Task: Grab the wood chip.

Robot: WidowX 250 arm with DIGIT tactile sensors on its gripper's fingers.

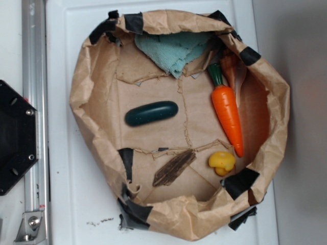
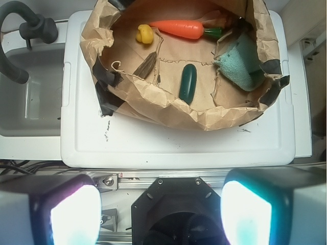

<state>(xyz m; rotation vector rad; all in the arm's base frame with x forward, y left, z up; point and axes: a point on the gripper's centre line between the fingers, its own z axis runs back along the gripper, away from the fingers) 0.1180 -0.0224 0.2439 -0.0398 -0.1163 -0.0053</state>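
The wood chip [image 1: 174, 167] is a dark brown rough sliver lying flat on the floor of the brown paper bag [image 1: 92, 76], toward its lower middle; the wrist view shows the wood chip [image 2: 146, 65] at the bag's left. My gripper [image 2: 161, 206] is open, its two glowing fingers [image 2: 71, 214] wide apart with nothing between them. It hangs high over the black robot base, well away from the chip. The exterior view does not show the gripper.
Inside the bag also lie a dark green pickle [image 1: 152, 113], an orange carrot [image 1: 227, 109], a yellow duck [image 1: 222, 162] and a teal cloth [image 1: 173, 50]. The bag stands on a white tray [image 2: 168, 148]. A black base plate [image 1: 15, 138] and metal rail [image 1: 34, 102] sit beside it.
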